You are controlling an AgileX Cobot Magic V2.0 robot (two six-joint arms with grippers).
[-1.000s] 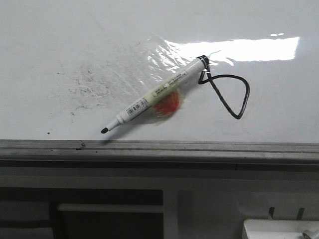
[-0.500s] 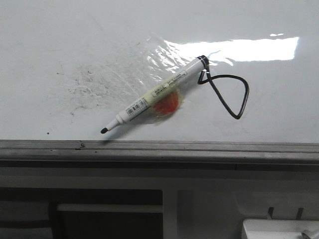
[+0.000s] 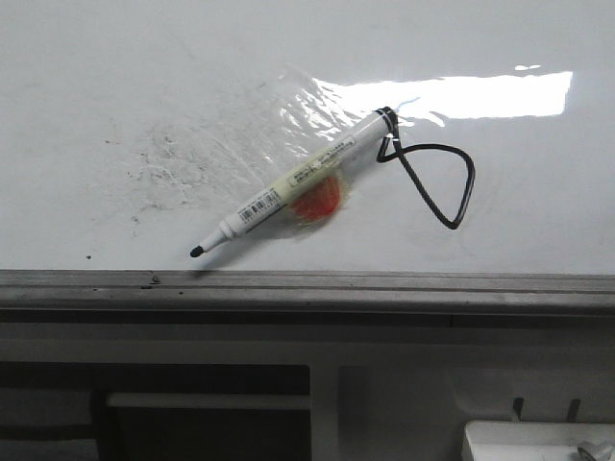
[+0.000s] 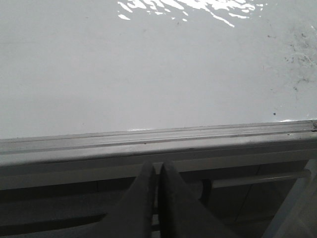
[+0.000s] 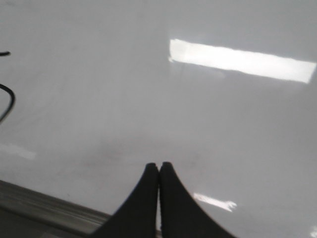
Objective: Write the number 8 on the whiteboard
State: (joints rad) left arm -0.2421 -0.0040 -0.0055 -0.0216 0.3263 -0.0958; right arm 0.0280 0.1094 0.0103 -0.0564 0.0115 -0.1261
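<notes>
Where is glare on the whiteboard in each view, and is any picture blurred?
Front view: a bright rectangular glare on the whiteboard above the black cord loop, with ripples on the tape patch. Left wrist view: rippled glare at the far edge of the board, and the picture is fairly sharp. Right wrist view: a glare strip, and the whole picture is soft.

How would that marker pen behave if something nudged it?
The marker pen looks round, so it would probably roll. The whiteboard is glossy, so it may also slide. It seems slim and light, and likely stiff.
</notes>
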